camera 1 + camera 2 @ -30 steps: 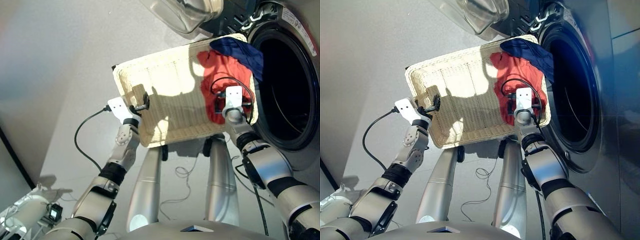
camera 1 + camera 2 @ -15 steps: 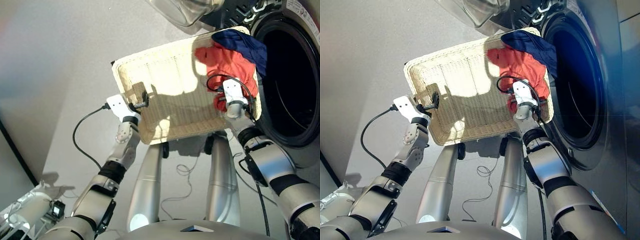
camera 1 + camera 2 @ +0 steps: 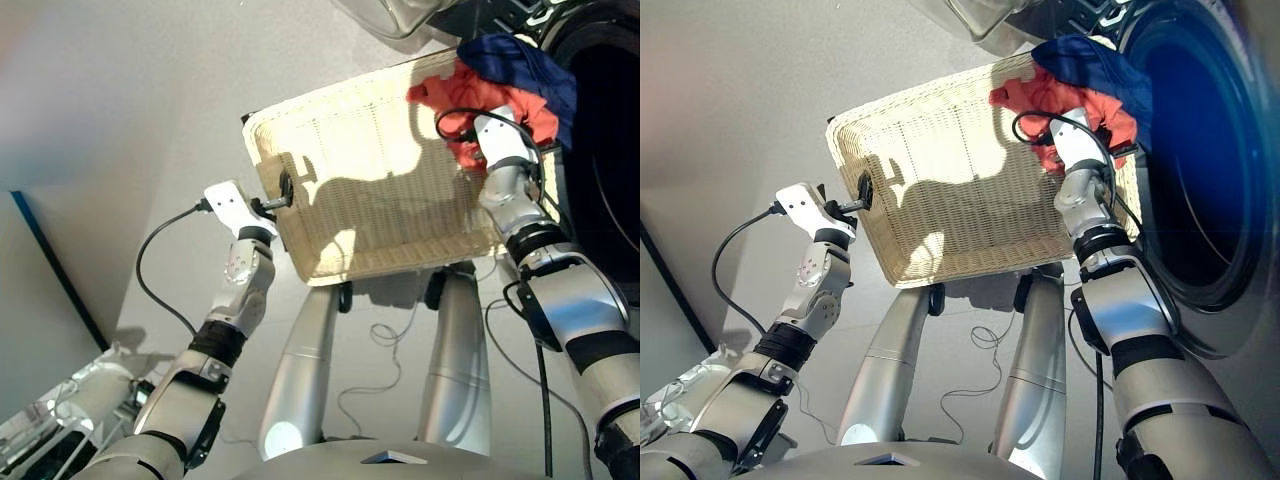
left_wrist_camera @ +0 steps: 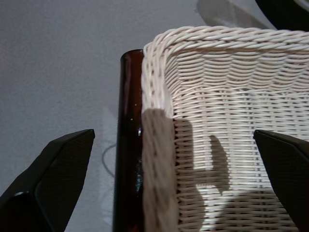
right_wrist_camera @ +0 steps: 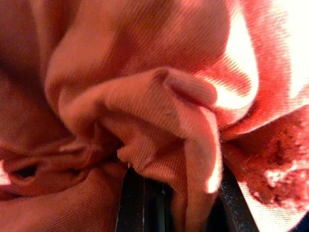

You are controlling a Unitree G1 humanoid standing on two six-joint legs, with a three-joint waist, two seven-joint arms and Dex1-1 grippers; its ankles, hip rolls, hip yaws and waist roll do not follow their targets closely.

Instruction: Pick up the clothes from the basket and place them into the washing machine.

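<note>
The cream woven basket (image 3: 370, 170) is tipped up in front of the washing machine's dark porthole (image 3: 1210, 170). An orange-red garment (image 3: 470, 100) is bunched in the basket's far right corner. A navy garment (image 3: 520, 70) lies over it and hangs across the rim toward the porthole. My right gripper (image 3: 478, 140) is buried in the orange-red cloth and shut on it; that cloth (image 5: 145, 111) fills the right wrist view. My left gripper (image 3: 285, 190) stands open at the basket's left rim (image 4: 159, 96), one finger on each side of it.
The machine's clear glass door (image 3: 400, 12) hangs open above the basket. A dark brown bar (image 4: 129, 145) runs just outside the basket's left rim. Loose cables (image 3: 375, 340) lie on the grey floor below. A crumpled silvery object (image 3: 60, 420) sits at the lower left.
My right gripper has moved up toward the basket's far right corner with the orange-red garment, bunching it under the navy one by the porthole. My left gripper stays at the left rim.
</note>
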